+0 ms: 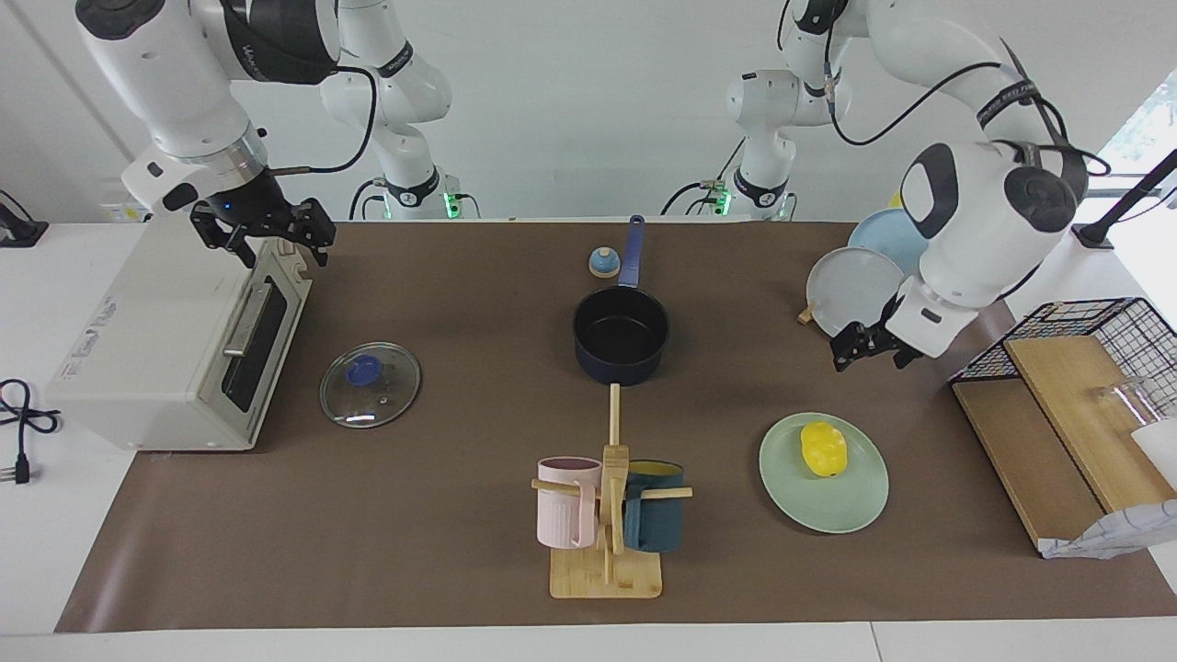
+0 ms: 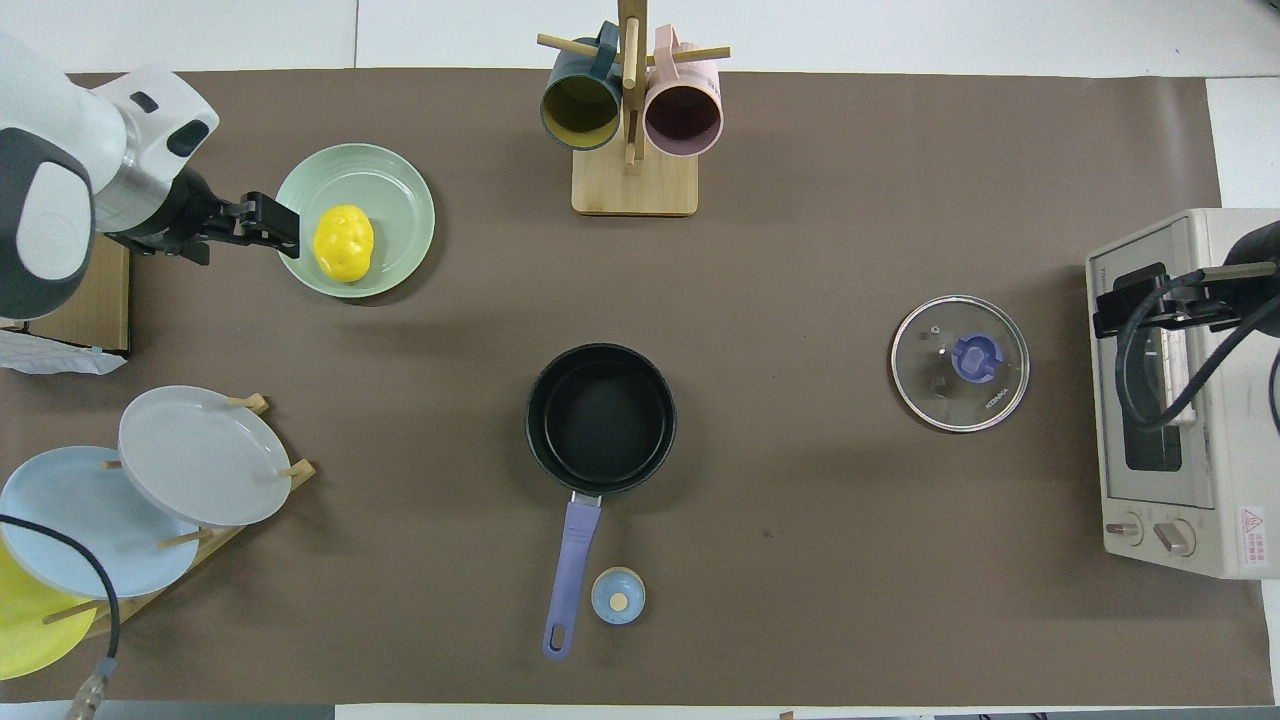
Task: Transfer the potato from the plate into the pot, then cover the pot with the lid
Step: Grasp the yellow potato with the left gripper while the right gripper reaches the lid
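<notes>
Yellow and lumpy, the potato [image 1: 823,448] [image 2: 343,242] lies on the mint-green plate [image 1: 851,506] [image 2: 400,190], toward the rim that faces the left arm's end of the table. The left gripper [image 1: 866,352] [image 2: 268,222] hangs in the air over the rim of that plate, on the side toward the left arm's end of the table; its fingers are parted and hold nothing, and they touch neither potato nor plate.

Toward the middle of the table from the left gripper stands the dark navy pot [image 1: 621,334] [image 2: 600,417], empty, its long blue handle pointing toward the robots. A small blue-topped bell [image 1: 604,263] [image 2: 618,595] sits just beside that handle. Farther from the robots than the pot is a wooden mug tree [image 1: 611,515] [image 2: 632,120] carrying a pink mug and a dark teal one.

The glass lid [image 1: 370,384] [image 2: 960,363] with its blue knob lies flat on the mat, well apart from the pot, toward the right arm's end. The right gripper [image 1: 267,234] [image 2: 1135,300] waits raised over the white toaster oven [image 1: 175,340] [image 2: 1185,400], beside the lid; its fingers are spread and empty.
</notes>
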{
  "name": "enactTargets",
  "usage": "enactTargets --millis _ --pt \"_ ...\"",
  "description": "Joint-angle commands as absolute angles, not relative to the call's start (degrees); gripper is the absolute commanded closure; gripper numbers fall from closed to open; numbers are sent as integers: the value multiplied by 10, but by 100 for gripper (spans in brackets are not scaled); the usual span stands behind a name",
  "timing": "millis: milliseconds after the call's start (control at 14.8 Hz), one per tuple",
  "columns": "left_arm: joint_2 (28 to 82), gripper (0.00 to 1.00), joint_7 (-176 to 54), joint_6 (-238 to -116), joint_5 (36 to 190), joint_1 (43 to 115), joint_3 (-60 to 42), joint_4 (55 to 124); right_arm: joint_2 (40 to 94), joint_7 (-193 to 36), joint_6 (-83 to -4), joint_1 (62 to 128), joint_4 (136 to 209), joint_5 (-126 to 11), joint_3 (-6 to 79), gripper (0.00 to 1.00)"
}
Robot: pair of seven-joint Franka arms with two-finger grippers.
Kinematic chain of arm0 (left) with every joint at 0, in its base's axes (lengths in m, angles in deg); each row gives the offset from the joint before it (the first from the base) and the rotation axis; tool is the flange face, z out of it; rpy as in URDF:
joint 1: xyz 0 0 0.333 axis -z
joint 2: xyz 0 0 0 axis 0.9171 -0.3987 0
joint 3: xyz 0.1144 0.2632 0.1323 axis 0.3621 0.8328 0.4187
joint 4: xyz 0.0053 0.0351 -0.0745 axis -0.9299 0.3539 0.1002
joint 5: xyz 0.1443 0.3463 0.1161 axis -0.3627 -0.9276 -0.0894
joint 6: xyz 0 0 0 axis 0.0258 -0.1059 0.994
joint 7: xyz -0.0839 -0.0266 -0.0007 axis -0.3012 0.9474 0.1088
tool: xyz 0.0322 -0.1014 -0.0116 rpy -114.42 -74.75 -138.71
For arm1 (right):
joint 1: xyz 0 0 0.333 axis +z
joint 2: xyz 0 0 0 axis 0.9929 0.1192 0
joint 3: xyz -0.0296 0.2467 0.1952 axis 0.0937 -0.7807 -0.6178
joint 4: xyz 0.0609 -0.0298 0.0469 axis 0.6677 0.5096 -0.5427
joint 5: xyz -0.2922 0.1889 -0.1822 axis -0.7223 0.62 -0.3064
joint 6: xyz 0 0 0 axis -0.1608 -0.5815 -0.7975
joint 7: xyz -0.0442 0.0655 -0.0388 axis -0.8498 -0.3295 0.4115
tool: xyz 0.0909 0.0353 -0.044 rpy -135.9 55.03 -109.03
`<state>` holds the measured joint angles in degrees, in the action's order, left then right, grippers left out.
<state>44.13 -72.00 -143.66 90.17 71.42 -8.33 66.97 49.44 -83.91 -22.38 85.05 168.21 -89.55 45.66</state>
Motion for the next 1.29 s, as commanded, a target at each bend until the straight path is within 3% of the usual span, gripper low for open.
enactTargets --millis 0,271,475,610,881,1220 --pt "370 0 -737 -1467 890 717 -84 621 457 -814 -316 859 1796 -888 453 0" --pt "302 0 -737 -1498 882 724 -84 570 512 -765 -411 861 1845 -874 453 0" --pt "294 0 -737 -1544 879 725 -84 577 558 -758 -503 861 1880 -873 453 0" --pt "295 0 -737 -1561 879 727 -84 596 557 -758 -562 867 1916 -872 453 0" --pt "304 0 -734 -1593 880 739 -82 640 576 -758 -612 871 1948 -872 453 0" --pt "321 0 -731 -1625 880 740 -81 685 581 -722 -610 855 1958 -871 454 0"
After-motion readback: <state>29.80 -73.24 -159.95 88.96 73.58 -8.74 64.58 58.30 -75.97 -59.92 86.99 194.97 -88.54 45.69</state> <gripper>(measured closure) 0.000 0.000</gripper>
